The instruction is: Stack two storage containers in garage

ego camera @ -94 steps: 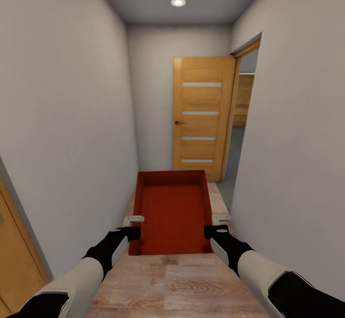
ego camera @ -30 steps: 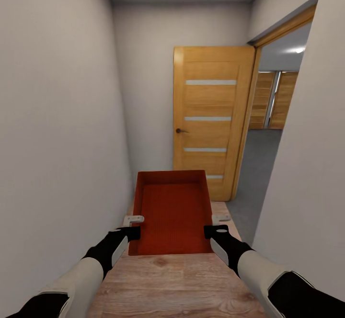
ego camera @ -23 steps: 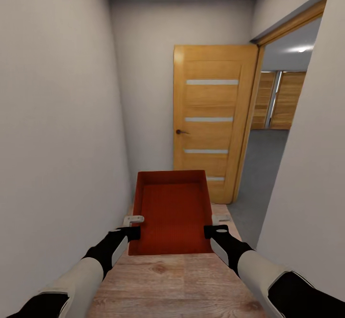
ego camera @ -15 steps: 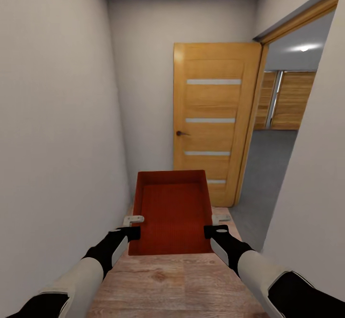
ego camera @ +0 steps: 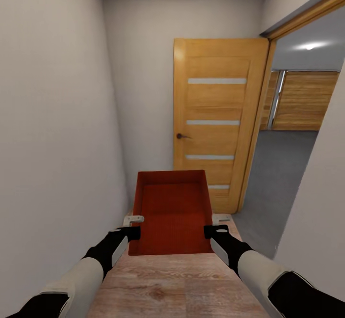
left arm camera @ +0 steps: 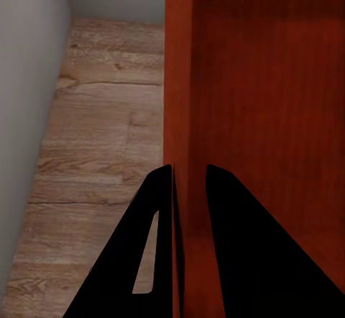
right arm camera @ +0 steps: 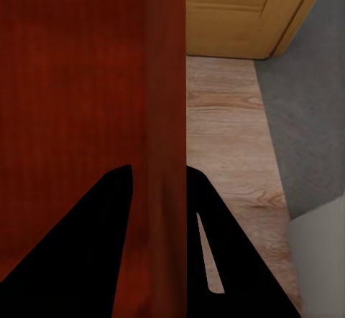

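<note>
One orange-red ribbed storage container (ego camera: 172, 212) hangs in front of me above the wood-plank floor, carried between both arms. My left gripper (ego camera: 133, 226) is shut on its left wall (left arm camera: 188, 117), black fingers (left arm camera: 237, 260) pinching the thin rim. On the opposite side, my right gripper (ego camera: 213, 225) is shut on the right wall (right arm camera: 169, 117), one finger (right arm camera: 100, 246) inside the bin and one outside. The second container is out of view. Grey concrete floor (ego camera: 280, 174) of the room beyond the doorway shows at right.
I am in a narrow white-walled corridor. An open wooden door (ego camera: 215, 121) with glass strips stands ahead against the end wall. The doorway at right has a wooden frame (ego camera: 306, 18); a white wall edge (ego camera: 316, 203) is close on my right. Wood panelling (ego camera: 302, 100) lines the far room.
The whole view has shifted as I rolled forward: the door and doorway look larger and more of the grey-floored room shows. The container and both grippers keep the same hold.
</note>
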Robot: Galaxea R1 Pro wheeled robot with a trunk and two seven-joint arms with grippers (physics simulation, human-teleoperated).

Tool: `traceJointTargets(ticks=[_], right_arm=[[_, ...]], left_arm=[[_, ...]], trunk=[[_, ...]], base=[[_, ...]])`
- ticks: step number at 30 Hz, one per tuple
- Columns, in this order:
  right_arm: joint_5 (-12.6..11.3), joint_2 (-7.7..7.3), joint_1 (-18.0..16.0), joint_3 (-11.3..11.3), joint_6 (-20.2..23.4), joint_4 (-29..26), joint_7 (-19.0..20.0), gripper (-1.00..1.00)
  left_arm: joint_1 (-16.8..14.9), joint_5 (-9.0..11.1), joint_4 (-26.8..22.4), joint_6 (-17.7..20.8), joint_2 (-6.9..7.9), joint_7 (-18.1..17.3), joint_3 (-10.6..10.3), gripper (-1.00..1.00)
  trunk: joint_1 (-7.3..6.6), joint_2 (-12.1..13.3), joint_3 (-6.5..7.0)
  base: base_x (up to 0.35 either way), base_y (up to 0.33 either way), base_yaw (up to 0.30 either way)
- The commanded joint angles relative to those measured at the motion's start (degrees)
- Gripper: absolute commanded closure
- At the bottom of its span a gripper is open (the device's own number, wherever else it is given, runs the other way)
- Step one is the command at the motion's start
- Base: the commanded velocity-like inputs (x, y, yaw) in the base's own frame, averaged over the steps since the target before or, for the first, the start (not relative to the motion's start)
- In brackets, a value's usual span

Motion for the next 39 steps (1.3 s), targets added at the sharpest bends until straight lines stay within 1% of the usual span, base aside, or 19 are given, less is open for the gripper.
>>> traceJointTargets(ticks=[1, 39], right_arm=[[-2.15, -0.06, -0.02, 1.77, 0.39, 0.02, 1.31, 1.00], [-2.15, 0.02, -0.02, 1.77, 0.39, 0.02, 1.29, 1.00]], left_arm=[[-0.07, 1.04, -0.31, 0.04, 0.01, 0.54, -0.63, 1.00], [-0.07, 0.96, -0.34, 0.04, 0.06, 0.54, -0.68, 1.00]], trunk=[[0.06, -0.10, -0.11], [0.06, -0.10, -0.11]], base=[[0.324, 0.000, 0.000], [0.324, 0.000, 0.000]])
